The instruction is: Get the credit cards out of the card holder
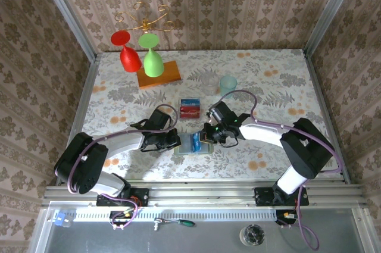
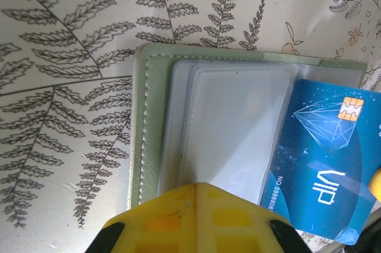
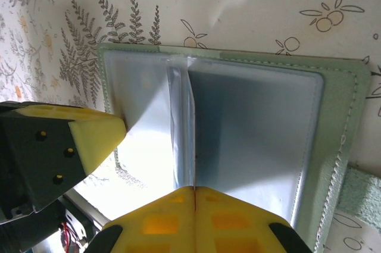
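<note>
At the near edge of the table (image 1: 268, 74), between the two arms, the card holder (image 2: 149, 146) lies open and flat with its pale inner pockets facing up. The left pincer (image 2: 196, 196) has its yellow fingers pressed together, tips resting on the clear pocket of the holder's left half (whether they nip the plastic itself I cannot tell). The blue card (image 2: 324, 158), marked VIP, pokes out sideways from the same half, its inner edge tucked under the clear sleeve. The right pincer (image 3: 194, 196) is clamped on that card's outer end. From its own wrist camera the card shows edge-on, a thin line running into the seam between the fingers. Just beyond the holder, apart from it, the red cards (image 1: 190, 108) lie on the table. Farther back stand a teal cup (image 1: 228, 82) and an orange board (image 1: 159, 75), with a red glass (image 1: 128, 55) and a green glass (image 1: 153, 59) upturned by it.
</note>
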Robot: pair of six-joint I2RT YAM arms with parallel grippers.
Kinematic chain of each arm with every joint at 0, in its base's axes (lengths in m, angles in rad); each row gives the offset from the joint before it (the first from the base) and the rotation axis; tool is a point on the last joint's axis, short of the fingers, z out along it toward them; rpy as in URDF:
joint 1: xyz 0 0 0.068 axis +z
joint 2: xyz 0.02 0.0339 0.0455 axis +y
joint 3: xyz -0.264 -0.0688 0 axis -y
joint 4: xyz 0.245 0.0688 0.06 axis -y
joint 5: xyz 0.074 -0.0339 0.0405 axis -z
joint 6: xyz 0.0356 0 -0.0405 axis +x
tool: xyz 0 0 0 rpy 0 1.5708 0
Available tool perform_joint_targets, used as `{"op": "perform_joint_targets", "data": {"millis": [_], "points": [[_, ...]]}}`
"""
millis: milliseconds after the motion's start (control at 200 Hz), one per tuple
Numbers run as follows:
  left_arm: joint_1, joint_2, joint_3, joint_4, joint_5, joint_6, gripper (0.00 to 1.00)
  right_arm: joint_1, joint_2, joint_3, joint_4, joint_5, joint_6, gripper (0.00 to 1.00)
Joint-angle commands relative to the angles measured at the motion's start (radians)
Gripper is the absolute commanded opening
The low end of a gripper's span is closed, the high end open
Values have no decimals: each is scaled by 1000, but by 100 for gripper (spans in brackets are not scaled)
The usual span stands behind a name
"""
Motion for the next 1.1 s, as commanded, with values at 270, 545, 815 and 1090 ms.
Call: {"op": "perform_joint_targets", "data": {"millis": [270,545,815,1090], "points": [[7,-24,-13,-7,4,16,0,28,48,58,-59,39,-12,14],[8,-28,-15,-12,7,19,0,29,57,61,-40,34,-2,12],[25,-68,6,-62,8,34,0,30,44,59,-39,32,5,10],[45,-151,17,-131,-5,45,0,30,7,105,-112,58,-29,10]]}}
